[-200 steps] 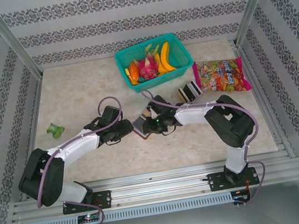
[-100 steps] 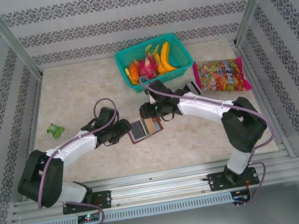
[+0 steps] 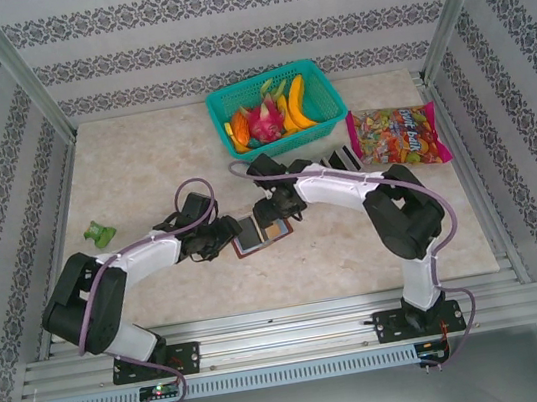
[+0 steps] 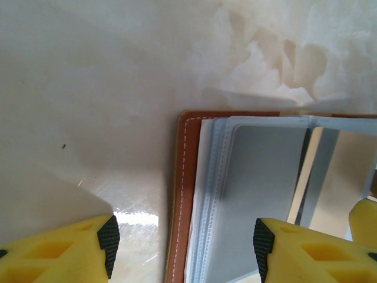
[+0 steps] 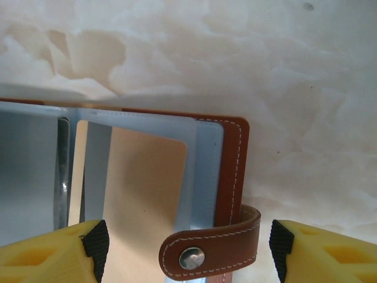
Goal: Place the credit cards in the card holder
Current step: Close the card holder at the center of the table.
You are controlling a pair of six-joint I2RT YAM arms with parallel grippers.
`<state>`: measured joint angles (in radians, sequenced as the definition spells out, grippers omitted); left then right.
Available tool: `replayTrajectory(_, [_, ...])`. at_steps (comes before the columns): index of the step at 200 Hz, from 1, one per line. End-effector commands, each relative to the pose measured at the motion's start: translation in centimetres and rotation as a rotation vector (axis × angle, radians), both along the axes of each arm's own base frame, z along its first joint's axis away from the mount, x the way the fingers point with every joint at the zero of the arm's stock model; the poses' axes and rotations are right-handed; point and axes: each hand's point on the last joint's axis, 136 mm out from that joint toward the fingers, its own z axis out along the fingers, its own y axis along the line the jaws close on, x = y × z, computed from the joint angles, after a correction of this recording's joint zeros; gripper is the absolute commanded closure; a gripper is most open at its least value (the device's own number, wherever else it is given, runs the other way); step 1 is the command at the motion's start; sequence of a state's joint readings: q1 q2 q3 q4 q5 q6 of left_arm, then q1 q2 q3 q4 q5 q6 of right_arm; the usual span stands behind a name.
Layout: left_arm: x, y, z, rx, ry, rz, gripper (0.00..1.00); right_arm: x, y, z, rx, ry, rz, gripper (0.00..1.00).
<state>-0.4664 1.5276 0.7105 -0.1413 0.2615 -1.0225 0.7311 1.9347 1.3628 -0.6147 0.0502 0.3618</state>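
left gripper (image 4: 182, 242): fingers spread wide, straddling the left edge of the card holder (image 3: 261, 232), gripping nothing. holder lies open and flat on the table (image 3: 142, 169), mid-front, grey-blue sleeves up. right gripper (image 5: 187, 244): jaws wide apart too, empty, over the holder's right half by the snap tab (image 5: 207, 249). credit cards (image 3: 338, 163) sit well to the right, just beside the candy bag (image 3: 397, 136).

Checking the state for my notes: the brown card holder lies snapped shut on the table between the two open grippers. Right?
Not shut. The card holder lies open on the table, grey-blue sleeves showing and snap tab undone, as the right wrist view shows. It does lie between the left gripper and right gripper, both open.
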Motion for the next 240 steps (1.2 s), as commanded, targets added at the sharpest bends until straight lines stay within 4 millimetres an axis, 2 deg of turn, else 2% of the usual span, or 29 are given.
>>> replayTrajectory(1, [0.7, -0.4, 0.1, -0.03, 0.003, 0.008, 0.35, 0.6, -1.5, -0.3, -0.116, -0.034, -0.011, 0.27])
replayTrajectory(26, [0.7, -0.6, -0.3, -0.033, 0.016, -0.007, 0.35, 0.7, -2.1, -1.2, -0.127, -0.028, -0.033, 0.34])
replayTrajectory(71, [1.0, -1.6, -0.4, -0.069, 0.014, -0.036, 0.35, 0.4, -1.7, -1.7, -0.042, 0.008, -0.049, 0.68])
replayTrajectory(107, [1.5, -2.5, 0.2, -0.114, -0.016, -0.056, 0.38, 0.2, -1.7, -1.4, 0.012, 0.016, -0.067, 0.82])
replayTrajectory(150, [2.2, -3.5, 1.4, -0.176, -0.07, -0.079, 0.51, -0.1, -1.8, -1.2, 0.066, 0.033, -0.083, 0.9])
replayTrajectory(186, [2.3, -3.7, 1.8, -0.192, -0.085, -0.079, 0.62, -0.4, -1.7, -1.3, 0.084, 0.046, -0.085, 0.9])
replayTrajectory(211, [2.4, -3.5, 2.9, -0.207, -0.122, -0.064, 0.65, -0.6, -1.8, -1.3, 0.088, 0.049, -0.092, 0.91])
replayTrajectory(240, [2.8, -3.9, 5.3, -0.238, -0.189, -0.084, 0.66, -0.7, -1.7, -1.1, 0.111, 0.05, -0.1, 0.92])
